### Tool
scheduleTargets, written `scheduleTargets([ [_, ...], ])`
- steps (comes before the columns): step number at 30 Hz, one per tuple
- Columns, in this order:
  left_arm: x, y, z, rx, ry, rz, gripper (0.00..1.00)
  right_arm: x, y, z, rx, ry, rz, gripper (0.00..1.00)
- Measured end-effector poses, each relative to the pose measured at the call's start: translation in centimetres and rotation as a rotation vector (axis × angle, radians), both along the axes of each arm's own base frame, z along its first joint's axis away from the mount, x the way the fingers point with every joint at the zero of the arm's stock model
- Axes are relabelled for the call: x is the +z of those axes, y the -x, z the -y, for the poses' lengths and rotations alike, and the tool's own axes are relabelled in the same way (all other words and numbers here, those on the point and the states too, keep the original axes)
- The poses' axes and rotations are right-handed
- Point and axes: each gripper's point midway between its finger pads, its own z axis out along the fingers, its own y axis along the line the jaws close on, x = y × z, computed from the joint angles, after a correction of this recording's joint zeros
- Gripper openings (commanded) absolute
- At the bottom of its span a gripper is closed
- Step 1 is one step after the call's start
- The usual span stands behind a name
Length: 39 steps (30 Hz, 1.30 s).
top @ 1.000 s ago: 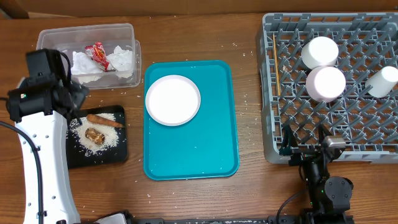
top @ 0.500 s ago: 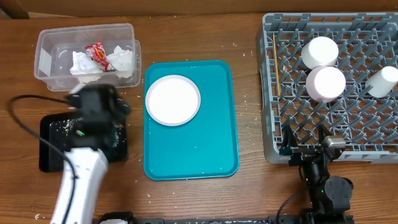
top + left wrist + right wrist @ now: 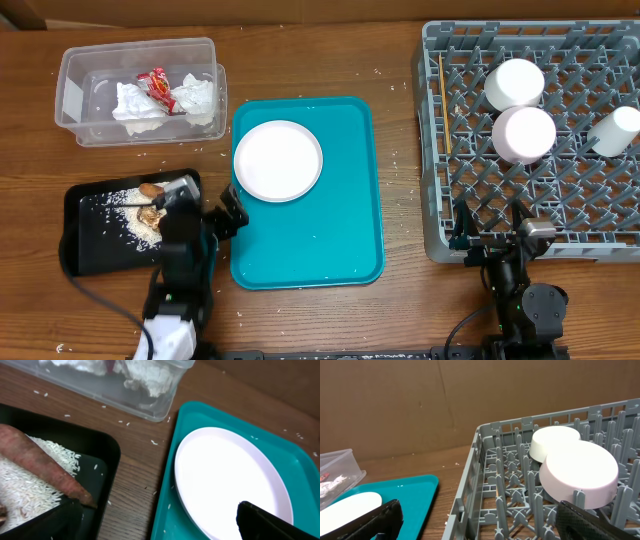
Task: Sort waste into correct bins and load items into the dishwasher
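Hands spread wide, empty: left hand (image 3: 155, 510) above black tray (image 3: 107, 447) edge, right hand (image 3: 477, 506) beside rack (image 3: 485, 460).

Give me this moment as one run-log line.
left fingers: open, empty, between black tray and white plate | right fingers: open, empty, beside dish rack | white plate: on teal tray, not loaded

Wooden table (image 3: 400, 60) bears clear tub (image 3: 70, 75), black tray (image 3: 85, 250), teal tray (image 3: 320, 240), grey rack (image 3: 560, 200)

Black fingers (image 3: 265, 522), white-shelled left arm (image 3: 168, 325)
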Motion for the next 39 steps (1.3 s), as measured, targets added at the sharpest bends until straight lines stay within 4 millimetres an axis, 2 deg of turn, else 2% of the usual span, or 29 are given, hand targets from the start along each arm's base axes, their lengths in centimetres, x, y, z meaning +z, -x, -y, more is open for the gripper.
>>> scheduleTargets([
  [8,3.6,1.8,0.5,-0.06,-0.043,0.201,1.0,0.0,0.0,0.0,0.0,0.0,0.0,1.0],
  [16,2.9,3.6,0.6,-0.087,-0.075,0.259,1.0,0.0,0.0,0.0,0.0,0.0,0.0,1.0],
  [21,3.5,4.3,0.7,-0.106,-0.108,0.288,1.0,0.0,0.0,0.0,0.0,0.0,0.0,1.0],
  [25,2.4,5.1,0.6,-0.116,-0.131,0.245,1.0,0.0,0.0,0.0,0.0,0.0,-0.001,1.0],
  [32,4.8,5.4,0.6,-0.122,-0.171,0.35,1.0,0.0,0.0,0.0,0.0,0.0,0.0,1.0],
  [39,5.9,5.6,0.7,-0.137,-0.212,0.396,1.0,0.0,0.0,0.0,0.0,0.0,0.0,1.0],
])
